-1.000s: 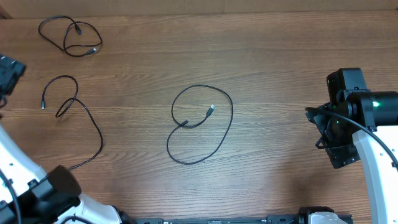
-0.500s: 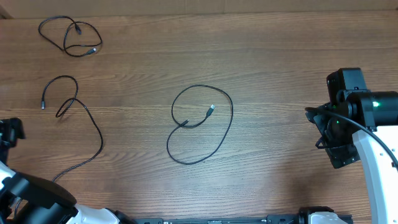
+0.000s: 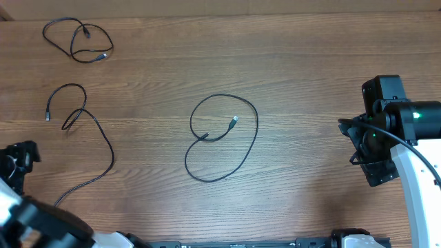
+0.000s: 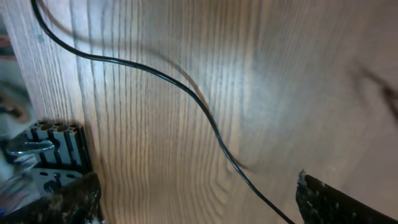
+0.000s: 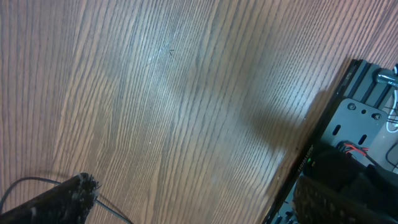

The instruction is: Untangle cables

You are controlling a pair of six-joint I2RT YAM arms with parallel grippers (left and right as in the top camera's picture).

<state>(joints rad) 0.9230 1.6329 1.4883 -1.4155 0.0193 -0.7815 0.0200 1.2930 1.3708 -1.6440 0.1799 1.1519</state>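
Lying loose on the bench (image 3: 317,62), centre cable (image 3: 233,124) looped, left cable (image 3: 113,157) trailing nearward, far-left cable (image 3: 85,30) coiled, left claw (image 4: 196,196) open over left cable, right claw (image 5: 193,186) open at right, well apart.

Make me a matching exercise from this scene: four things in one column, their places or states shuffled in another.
1. centre cable
2. corner cable
3. long cable
4. right gripper

A. open, at the right side of the table
B. small loops, upper left of overhead view
C. one big loop mid-table
D. trails down the left side

Pairs: 1-C, 2-B, 3-D, 4-A
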